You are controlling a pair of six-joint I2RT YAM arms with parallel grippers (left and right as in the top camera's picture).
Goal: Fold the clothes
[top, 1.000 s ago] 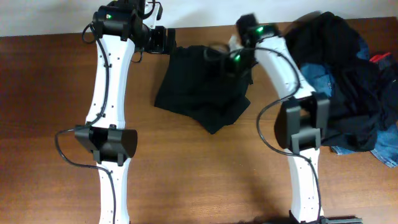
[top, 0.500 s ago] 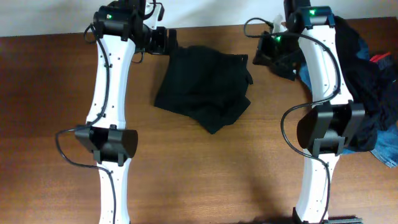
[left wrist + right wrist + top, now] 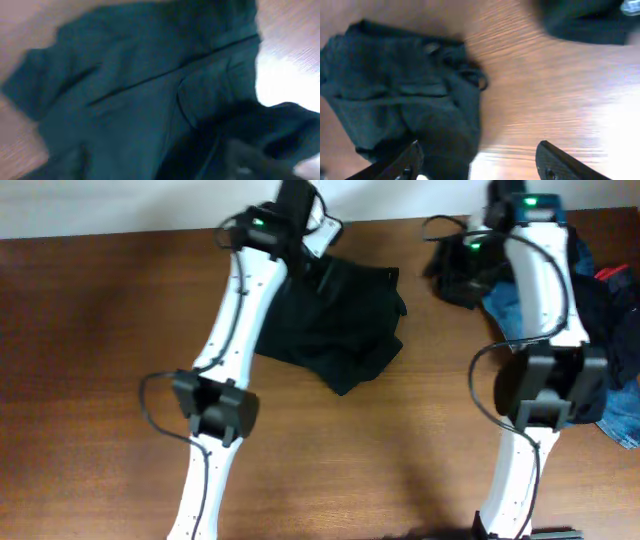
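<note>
On the brown wooden worktop [image 3: 100,380] I count two lots of clothes. One crumpled black fabric garment [image 3: 335,320] lies alone near the far edge. One mixed heap of dark fabric [image 3: 600,330] at the right edge holds blue denim [image 3: 503,305] and a red piece [image 3: 612,275]. I have two arms. The right gripper [image 3: 477,146] hangs over bare wood just beside the black garment, its jaws spread wide and holding nothing. The left gripper [image 3: 312,240] is over the garment's far edge. My left wrist view is blurred and full of creased, seamed dark cloth, so I cannot tell how those jaws stand.
</note>
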